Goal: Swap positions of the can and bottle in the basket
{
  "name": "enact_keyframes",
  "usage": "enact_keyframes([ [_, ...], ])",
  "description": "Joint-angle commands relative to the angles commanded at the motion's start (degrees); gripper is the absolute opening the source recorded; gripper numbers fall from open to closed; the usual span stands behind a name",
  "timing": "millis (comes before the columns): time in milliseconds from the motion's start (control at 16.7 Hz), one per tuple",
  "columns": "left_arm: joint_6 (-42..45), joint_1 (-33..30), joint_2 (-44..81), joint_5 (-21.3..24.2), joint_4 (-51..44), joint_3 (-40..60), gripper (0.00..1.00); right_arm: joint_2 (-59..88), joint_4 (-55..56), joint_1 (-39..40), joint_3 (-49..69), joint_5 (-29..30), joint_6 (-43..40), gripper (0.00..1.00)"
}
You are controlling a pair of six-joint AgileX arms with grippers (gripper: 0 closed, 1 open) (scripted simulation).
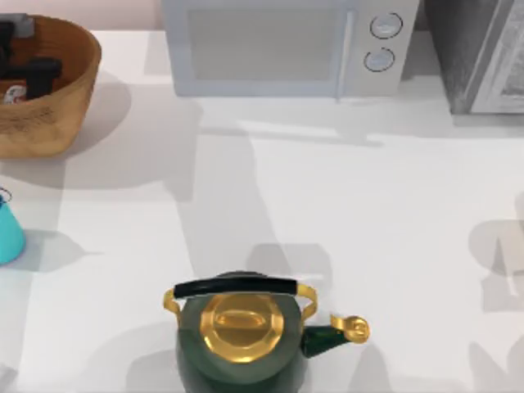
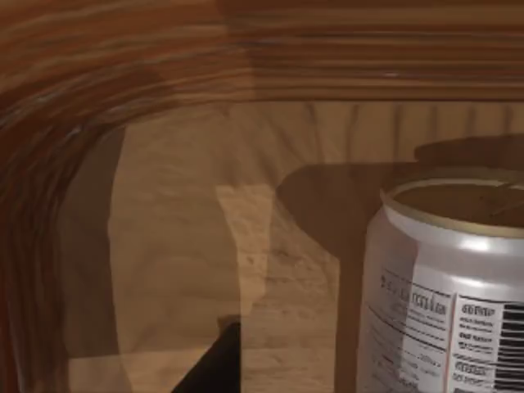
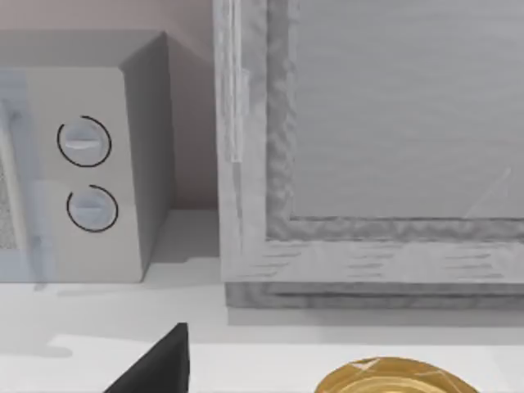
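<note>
White can (image 2: 446, 286) upright inside wicker basket (image 1: 57, 115), beside left gripper (image 1: 24, 70), finger state unclear.

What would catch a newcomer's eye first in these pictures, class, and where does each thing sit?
The green-and-gold kettle stands boldly at the table's near edge, middle. At the far left, the wicker basket has the left claw reaching down inside it, close beside the can on the basket floor. A bright teal bottle stands outside the basket at the table's left edge, and a white microwave sits at the back.
</note>
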Motion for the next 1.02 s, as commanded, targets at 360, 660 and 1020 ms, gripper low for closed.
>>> enact_keyframes([
  [360,0.00,0.00,0.00,0.00,0.00,0.00,0.17,0.00,0.00,0.00,0.00,0.00,0.00,1.00],
  [660,0.00,0.00,0.00,0.00,0.00,0.00,0.00,0.00,0.00,0.00,0.00,0.00,0.00,1.00],
  [1020,-0.66,0.07,-3.56,-0.29,-0.40,-2.10,0.00,0.00,0.00,0.00,0.00,0.00,0.00,1.00],
])
